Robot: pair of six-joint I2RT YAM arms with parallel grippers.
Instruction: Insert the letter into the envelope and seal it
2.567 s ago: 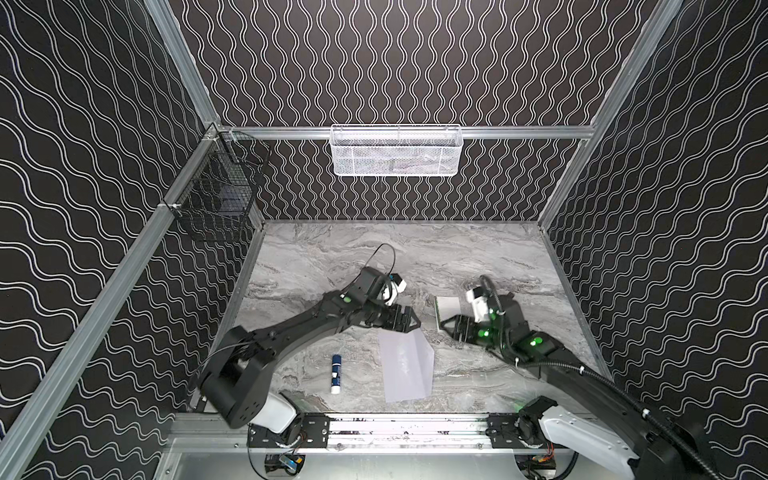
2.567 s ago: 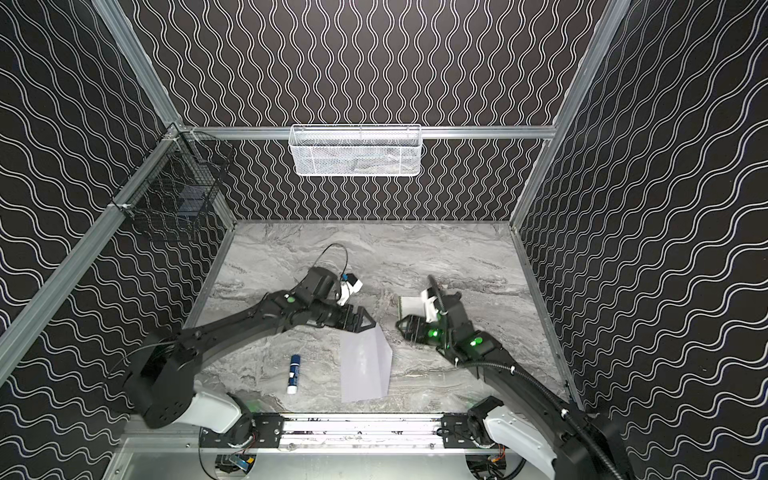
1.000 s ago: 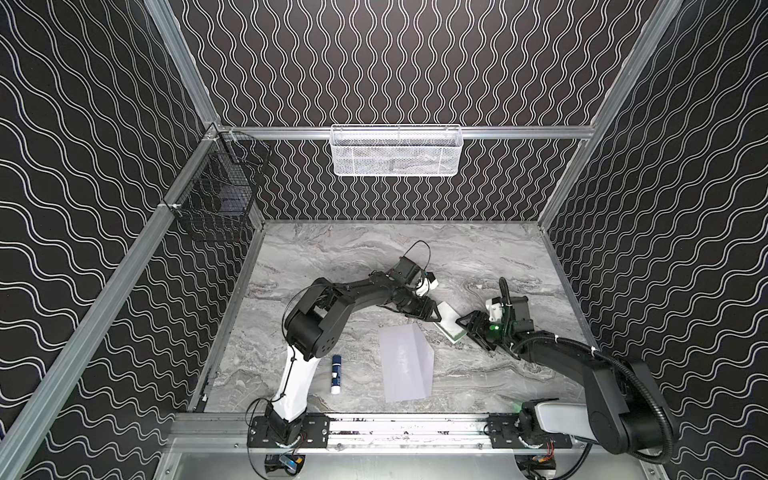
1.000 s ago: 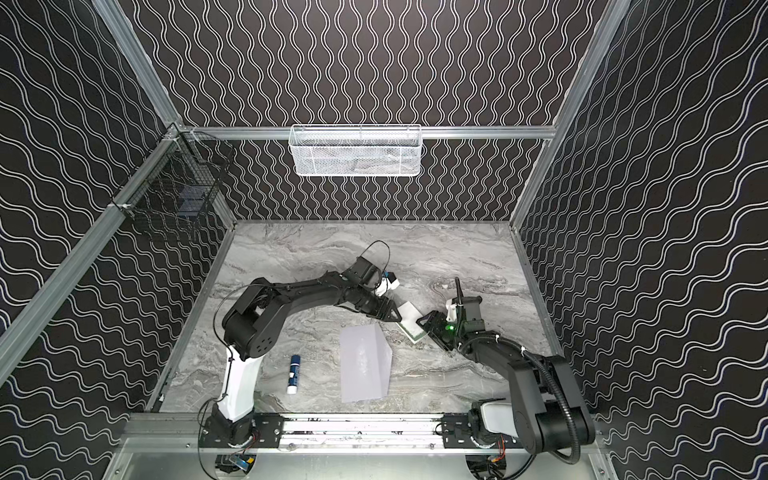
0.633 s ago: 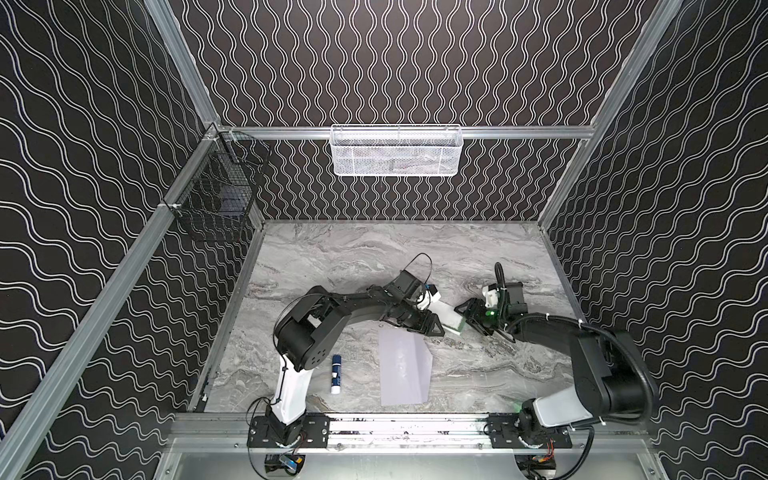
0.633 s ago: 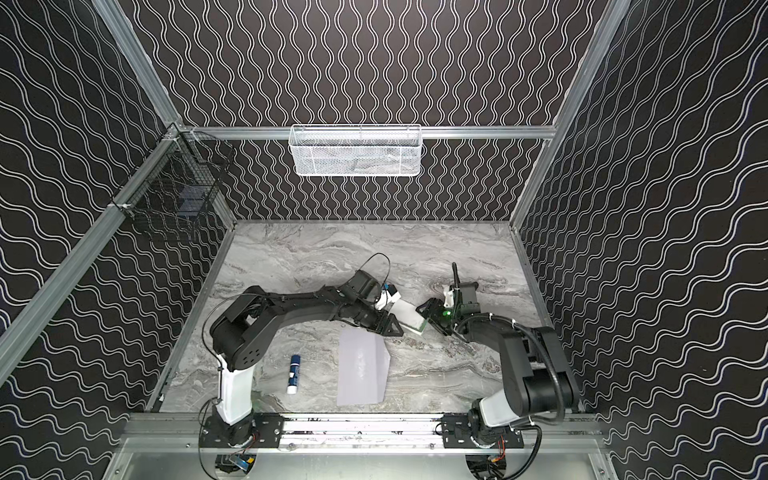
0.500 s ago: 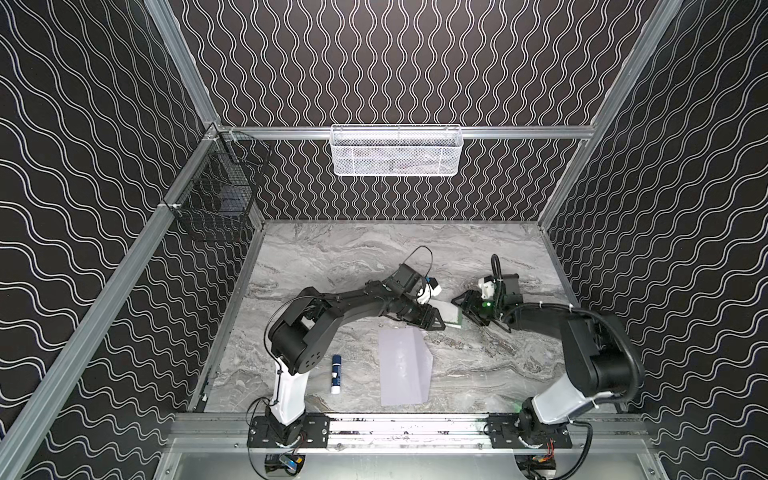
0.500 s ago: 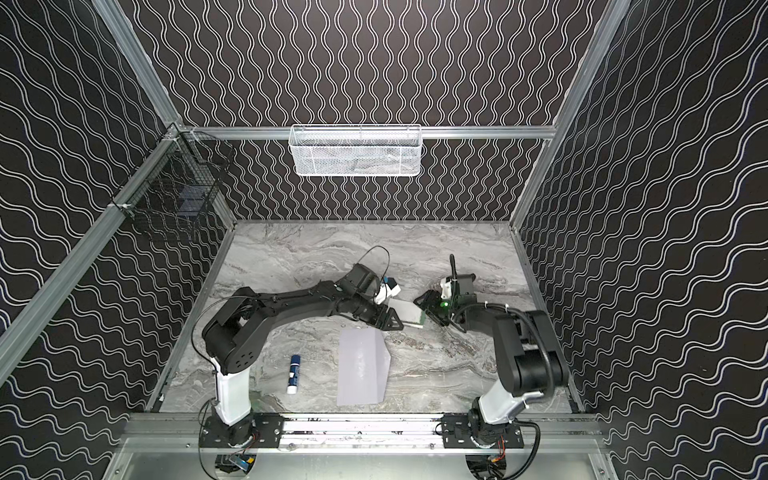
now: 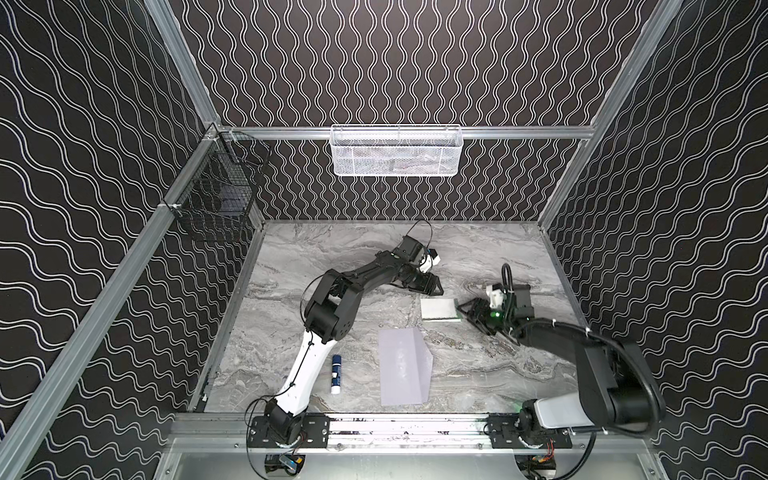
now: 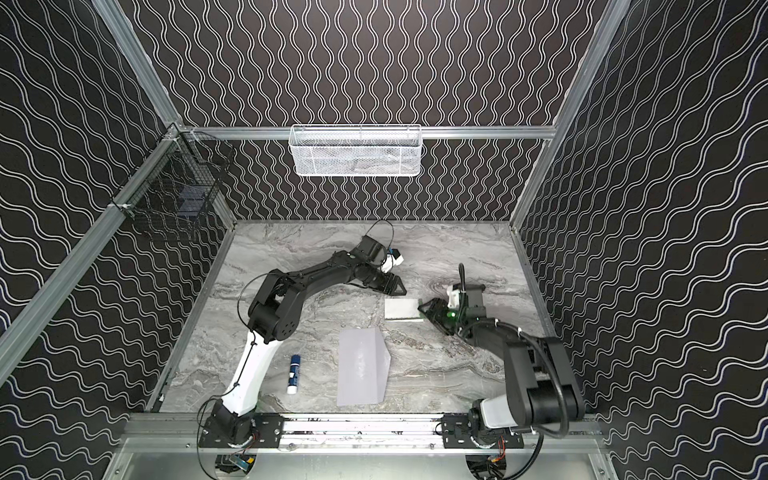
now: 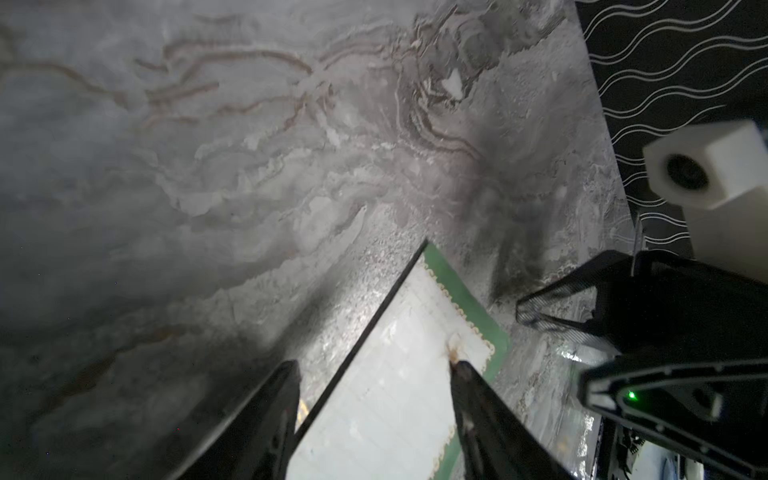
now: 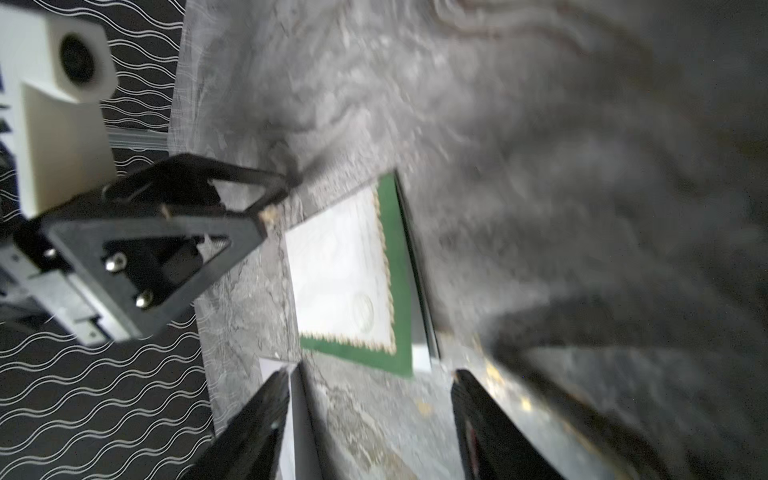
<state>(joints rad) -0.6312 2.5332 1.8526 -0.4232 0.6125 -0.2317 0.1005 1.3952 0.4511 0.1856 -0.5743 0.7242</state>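
The letter (image 9: 439, 309) (image 10: 402, 309), a folded white sheet with a green border, lies flat on the marble table right of centre. My left gripper (image 9: 434, 289) (image 10: 397, 289) stands open at its far edge. In the left wrist view the letter (image 11: 395, 374) shows between the spread fingers of that gripper (image 11: 376, 368). My right gripper (image 9: 465, 309) (image 10: 428, 309) is open just right of the letter (image 12: 345, 274), which lies ahead of its tips (image 12: 372, 380). The pale envelope (image 9: 405, 365) (image 10: 362, 365) lies flat nearer the front, flap pointing right, apart from both grippers.
A blue and white glue stick (image 9: 336, 374) (image 10: 294, 374) lies left of the envelope. A white mesh basket (image 9: 395, 151) hangs on the back wall and a black wire basket (image 9: 216, 199) at the left corner. A metal rail (image 9: 395, 428) runs along the front edge.
The letter, earlier held tilted between both grippers, now lies flat slightly farther back. The left gripper has drawn back to its far edge. The right gripper has moved to its right edge.
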